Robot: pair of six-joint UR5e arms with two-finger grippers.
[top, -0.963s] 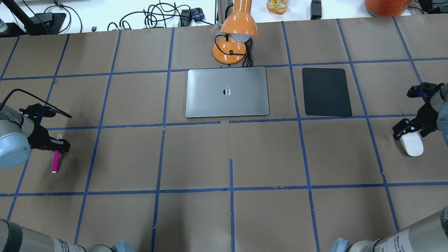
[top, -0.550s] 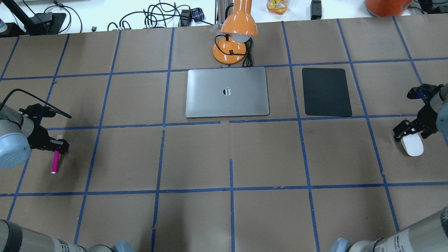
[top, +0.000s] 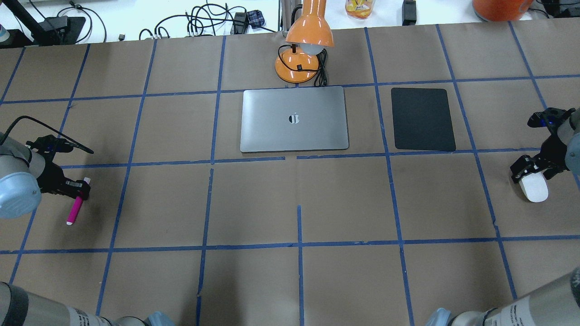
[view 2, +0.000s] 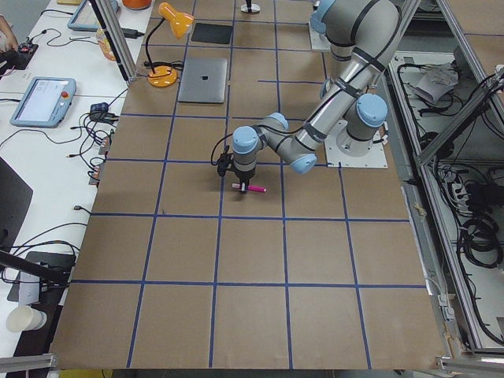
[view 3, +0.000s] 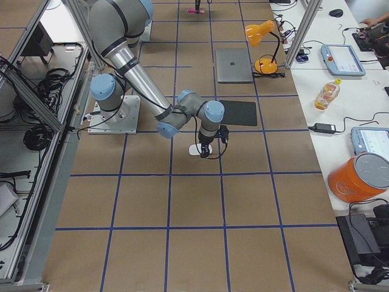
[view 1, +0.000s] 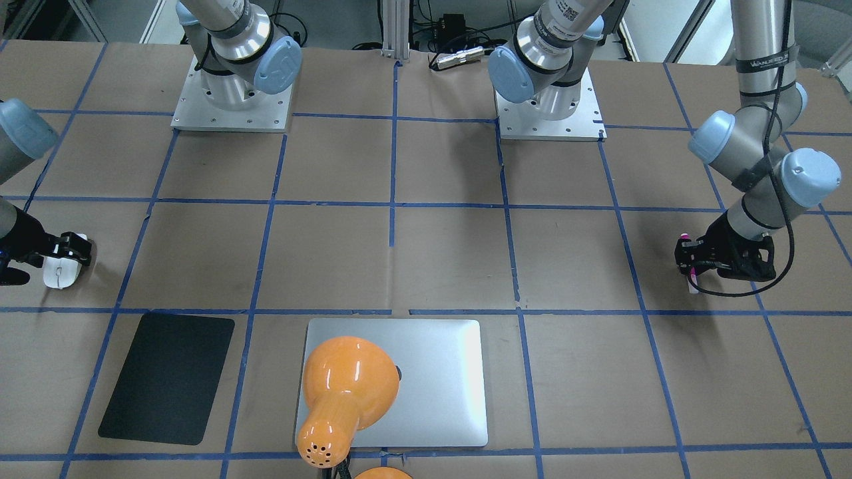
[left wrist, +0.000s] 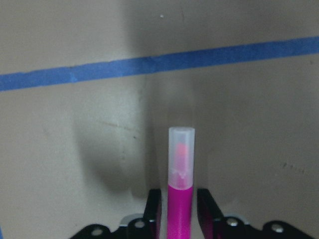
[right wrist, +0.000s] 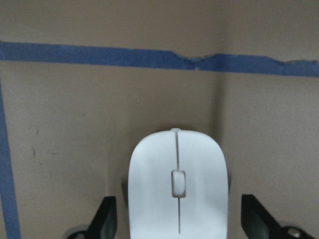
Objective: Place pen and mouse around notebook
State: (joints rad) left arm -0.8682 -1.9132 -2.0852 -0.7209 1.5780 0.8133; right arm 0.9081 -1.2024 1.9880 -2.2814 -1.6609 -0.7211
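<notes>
**Pen [top: 75, 210] has swung its cap end toward the notebook [top: 294, 133] as the left gripper [top: 78, 189] opens**

Compared with a second ago, the magenta pen has turned slightly. Its pale cap end now leans toward the notebook's side, and its pink tail has barely shifted. The white mouse [top: 534, 190] and the right gripper [top: 530, 174] sit almost where they were.

The pen lies on the brown paper-covered table [top: 344, 203], well apart from the notebook on its left and nearer the robot. Its long axis runs roughly from the robot toward the far edge. The left wrist camera shows it lying straight down the gap between the left fingers [left wrist: 153, 209], cap end pointing ahead. The jaws are narrow and sit close to the barrel on both sides. I judge they are not pinching it, as a thin gap shows on each side.

The mouse lies well apart from the notebook on its right, beyond the black mat [top: 422, 118] and nearer the robot. Its long axis also runs away from the wrist camera, scroll wheel on the centre line. The right fingers [right wrist: 105, 219] stand wide, one on each side of the mouse, with clear gaps and no contact.

Each arm is the nearer one to its own object.

The notebook is a closed silver-grey laptop with a small dark apple-shaped logo at its centre. An orange desk lamp [top: 302, 59] stands just beyond its far edge. White labels on the arms are too small to read.
</notes>
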